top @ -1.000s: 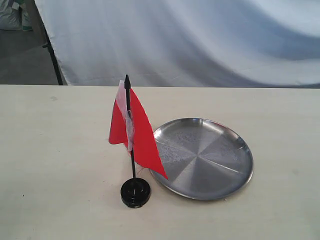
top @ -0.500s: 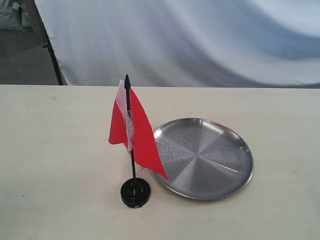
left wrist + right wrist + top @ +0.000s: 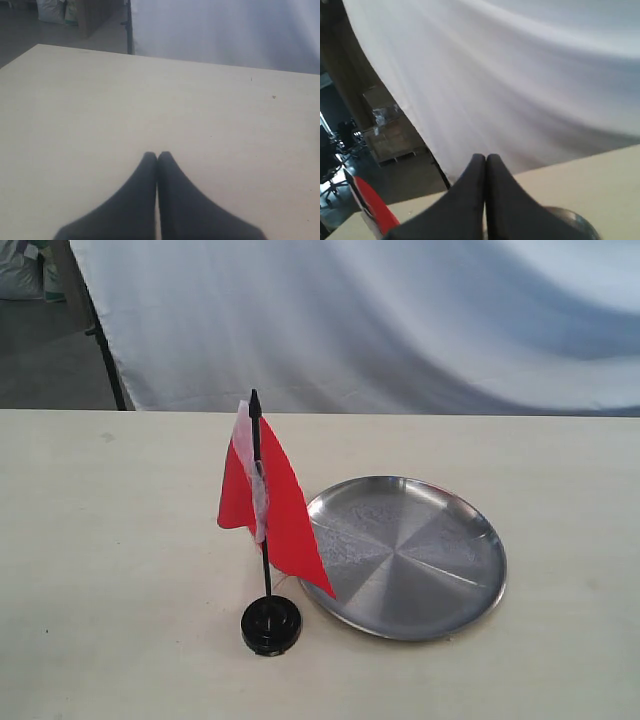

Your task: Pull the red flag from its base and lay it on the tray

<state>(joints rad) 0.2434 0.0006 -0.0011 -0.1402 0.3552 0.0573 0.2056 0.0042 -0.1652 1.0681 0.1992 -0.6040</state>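
The red flag [image 3: 280,510] stands upright on its thin black pole, plugged into the small round black base [image 3: 270,626] near the table's front. The shiny steel tray [image 3: 405,556] lies just right of it, nothing on it. Neither gripper shows in the exterior view. In the left wrist view my left gripper [image 3: 157,156] is shut over bare table with nothing between its fingers. In the right wrist view my right gripper [image 3: 485,159] is shut and empty; a corner of the red flag [image 3: 372,205] and a sliver of the tray [image 3: 570,220] show past it.
The pale table [image 3: 110,540] runs across the exterior view. A white cloth backdrop [image 3: 400,320] hangs behind its far edge, with a black stand leg [image 3: 105,350] at the left. Boxes and sacks sit on the floor beyond.
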